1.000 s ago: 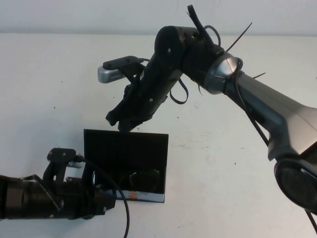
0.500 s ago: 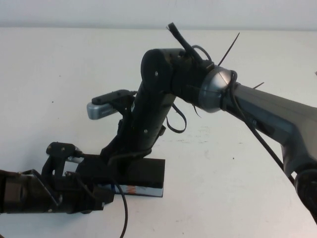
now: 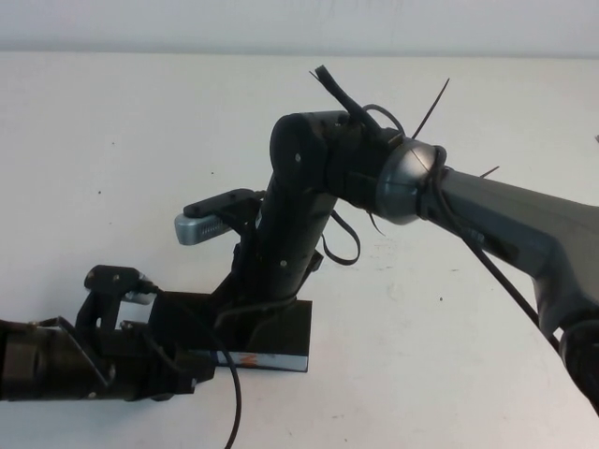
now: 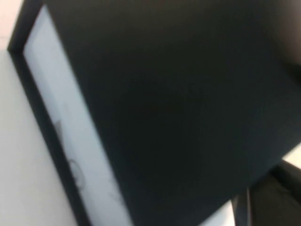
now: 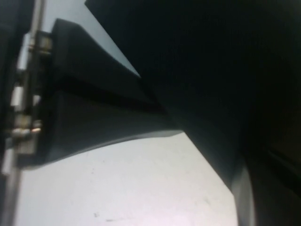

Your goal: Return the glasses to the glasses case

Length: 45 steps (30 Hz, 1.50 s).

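Note:
The glasses case (image 3: 285, 329) lies low in the middle of the high view, its matte black lid down and its white-blue printed side (image 3: 267, 359) facing me. The glasses are hidden. My right gripper (image 3: 236, 301) reaches down from the upper right and rests on the lid's middle. My left gripper (image 3: 192, 363) comes in from the lower left and grips the case's left end. The case fills the left wrist view (image 4: 164, 94), black lid above pale side. In the right wrist view its black surface (image 5: 211, 70) is pressed close to the camera.
The white table (image 3: 449, 355) stretches all round the case. The right arm's thick links and loose cables (image 3: 346, 234) hang over the case. The left arm (image 3: 47, 365) lies along the front left edge.
The lid stood upright and open one second ago. My right gripper came down and forward onto it, and the lid now lies shut. The left gripper stayed at the case's left end.

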Each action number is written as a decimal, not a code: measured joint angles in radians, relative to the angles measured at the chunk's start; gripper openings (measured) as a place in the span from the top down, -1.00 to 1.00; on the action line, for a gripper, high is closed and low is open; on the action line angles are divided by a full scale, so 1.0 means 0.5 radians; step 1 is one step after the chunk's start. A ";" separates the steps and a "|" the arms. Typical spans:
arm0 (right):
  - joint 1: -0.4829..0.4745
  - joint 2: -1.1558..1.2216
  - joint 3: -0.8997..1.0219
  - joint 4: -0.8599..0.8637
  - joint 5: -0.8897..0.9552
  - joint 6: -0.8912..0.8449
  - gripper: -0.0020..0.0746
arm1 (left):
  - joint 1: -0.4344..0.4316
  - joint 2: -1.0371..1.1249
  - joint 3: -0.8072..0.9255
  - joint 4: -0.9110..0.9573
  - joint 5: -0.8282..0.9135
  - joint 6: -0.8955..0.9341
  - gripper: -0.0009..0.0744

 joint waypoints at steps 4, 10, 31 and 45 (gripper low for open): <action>0.003 -0.057 0.005 -0.047 0.000 0.000 0.98 | 0.000 -0.139 0.000 0.085 0.000 -0.124 0.98; 0.003 -0.245 0.005 -0.086 0.004 0.028 0.98 | 0.000 -0.500 0.004 0.291 0.007 -0.367 0.98; 0.003 -1.784 1.131 -0.558 -0.053 0.464 0.98 | 0.000 -2.821 0.088 0.902 -0.642 -1.045 0.98; 0.003 -3.312 2.386 -0.558 -0.816 0.652 0.98 | 0.000 -3.381 0.857 0.906 -1.278 -1.127 0.98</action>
